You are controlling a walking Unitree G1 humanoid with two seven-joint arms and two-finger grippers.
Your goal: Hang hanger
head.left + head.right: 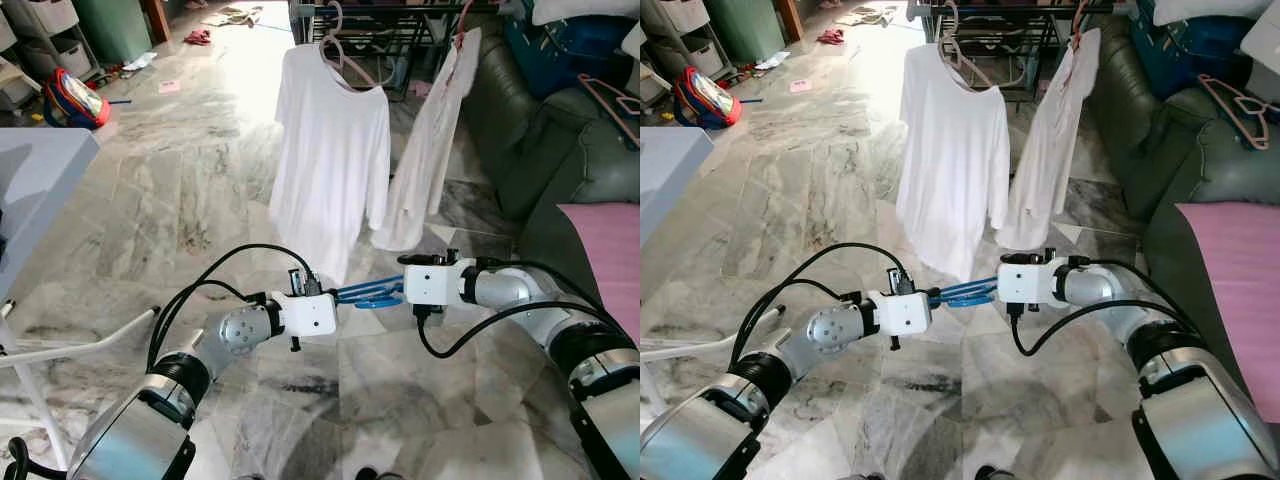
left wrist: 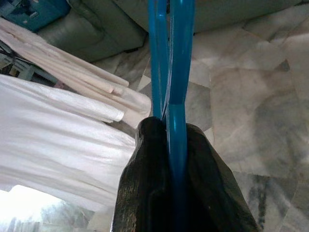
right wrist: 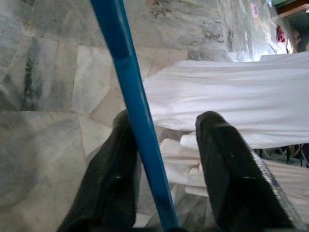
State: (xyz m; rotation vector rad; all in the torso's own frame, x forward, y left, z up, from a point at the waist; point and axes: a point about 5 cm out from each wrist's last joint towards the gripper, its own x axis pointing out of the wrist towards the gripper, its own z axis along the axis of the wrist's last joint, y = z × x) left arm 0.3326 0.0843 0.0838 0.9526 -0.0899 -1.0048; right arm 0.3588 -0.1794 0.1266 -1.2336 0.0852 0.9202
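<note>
Blue plastic sits between my two grippers: the blue hanger (image 1: 368, 293) spans the gap between them, low in front of my chest. My left gripper (image 2: 176, 145) has its black fingers pinched tight on the hanger's bars. My right gripper (image 3: 166, 159) has its fingers spread apart; one blue bar runs through the gap, lying against one finger (image 3: 113, 179) while the other stands clear of it.

Grey-veined marble floor (image 1: 200, 180) lies under everything, glaring white where light falls on it farther back. Both silver arms are bent inward at the elbows, forearms level, wrists facing each other, with black cables looping around them.

Just beyond the hanger, a white T-shirt (image 1: 330, 150) hangs on a pink hanger (image 1: 345, 60) from a dark drying rack (image 1: 400, 30), and a second white garment (image 1: 430, 150) hangs beside it. A dark green sofa (image 1: 540, 150) stands on my right with a pink cloth (image 1: 605, 250) over its near end. A red and blue bag (image 1: 75, 100) lies well off to my left.
</note>
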